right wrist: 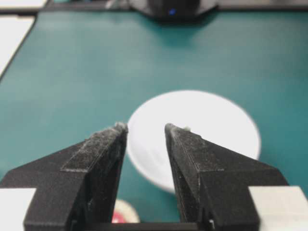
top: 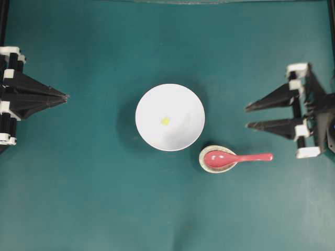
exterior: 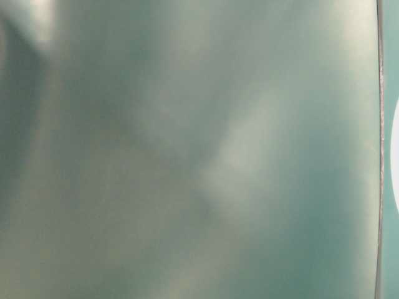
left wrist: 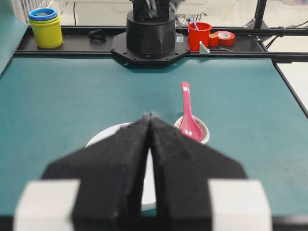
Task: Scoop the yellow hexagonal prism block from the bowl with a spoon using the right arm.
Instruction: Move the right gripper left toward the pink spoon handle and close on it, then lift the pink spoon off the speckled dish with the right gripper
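yellow hexagonal prism block (top: 165, 121) sits loose in the white bowl (top: 152, 136) mid-table, while the pink-red spoon (top: 235, 158) rests head-down in a small speckled dish (top: 207, 167) just right, handle toward the unclenched, empty right gripper (top: 246, 117); left gripper (top: 66, 97) clenched

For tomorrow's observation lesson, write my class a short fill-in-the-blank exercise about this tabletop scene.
1. The yellow block lies inside the white ____.
2. The spoon rests with its head in a small speckled ____.
3. The right gripper has its jaws ____ and holds nothing.
4. The left gripper has its jaws ____.

Missing words: bowl; dish; open; shut
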Robot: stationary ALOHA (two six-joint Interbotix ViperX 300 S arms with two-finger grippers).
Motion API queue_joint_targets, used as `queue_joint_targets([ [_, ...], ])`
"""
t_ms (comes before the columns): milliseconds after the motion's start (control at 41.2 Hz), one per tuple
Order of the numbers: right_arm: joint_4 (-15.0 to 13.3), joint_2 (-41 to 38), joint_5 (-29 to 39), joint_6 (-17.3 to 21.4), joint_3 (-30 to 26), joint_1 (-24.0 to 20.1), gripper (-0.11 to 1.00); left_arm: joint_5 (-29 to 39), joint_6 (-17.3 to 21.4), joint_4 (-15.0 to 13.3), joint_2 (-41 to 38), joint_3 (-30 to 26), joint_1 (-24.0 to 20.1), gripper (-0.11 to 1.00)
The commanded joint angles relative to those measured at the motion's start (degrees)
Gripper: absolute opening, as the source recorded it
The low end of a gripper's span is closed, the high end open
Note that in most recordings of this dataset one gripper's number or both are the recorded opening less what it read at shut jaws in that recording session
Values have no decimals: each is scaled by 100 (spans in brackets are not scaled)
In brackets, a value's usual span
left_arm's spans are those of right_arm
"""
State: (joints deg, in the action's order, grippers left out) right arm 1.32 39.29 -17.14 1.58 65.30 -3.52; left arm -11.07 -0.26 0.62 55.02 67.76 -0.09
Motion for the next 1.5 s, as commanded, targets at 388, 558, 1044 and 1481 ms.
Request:
queue_joint_targets([
  [388, 492, -1696, -1898, 26, 404, -466, 45, -26, 9, 18, -44, -114, 0, 0],
  [558, 984, -2276, -2470, 18, 545, -905, 45, -26, 9, 18, -53, -114, -9, 0],
  [1044, 2259, -3533, -3709, 18, 914, -2057, 45, -26, 18, 18, -53, -114, -9, 0],
  [1481, 2329, -3973, -3920, 35, 958, -2180, 45, -26, 18, 18, -53, -105, -9, 0],
])
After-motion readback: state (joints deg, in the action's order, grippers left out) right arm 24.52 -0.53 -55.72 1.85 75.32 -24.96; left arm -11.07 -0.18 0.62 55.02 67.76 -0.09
